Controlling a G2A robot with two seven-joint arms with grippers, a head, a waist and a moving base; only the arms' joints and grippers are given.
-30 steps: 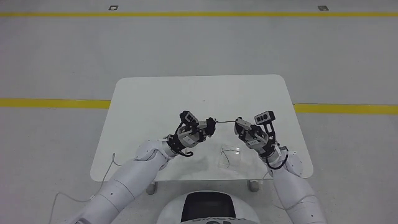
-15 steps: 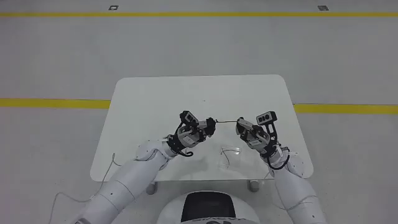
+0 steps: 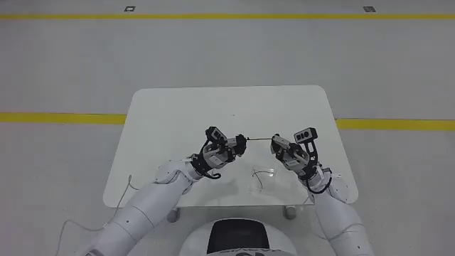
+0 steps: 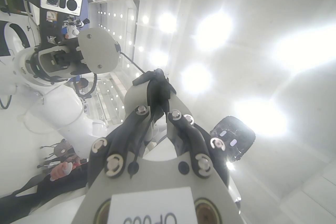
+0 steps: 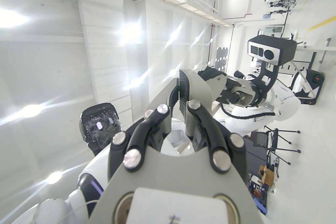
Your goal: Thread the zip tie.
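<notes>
Left gripper [image 3: 229, 145] first: its two fingers [image 4: 132, 97] are pressed tight on a black lump. I think the lump is the head end of the zip tie [image 3: 256, 139]. It is held up in the air over the table [image 3: 178, 114], over the half by the robot.

From that pinch the zip tie runs as a thin black line off to the right. It hangs in the air between the two grippers and does not touch the table. It looks nearly straight.

Right gripper [image 3: 279, 144] sits at the other end of the line, also up over the table and more toward the right edge. Its fingers are close together. The thin tail seems to come out from their tips, so I think it is pinching the tail. The tail is too thin to see between them in its own wrist view.

I think each gripper holds one end so the tail can be bent round and poked into the little hole in the head. Holding it up gives room to bend it. The tie is not a loop yet.

On the table under the tie, near the edge by the robot, lies a small clear bit [image 3: 261, 174]. I cannot tell what it is.
</notes>
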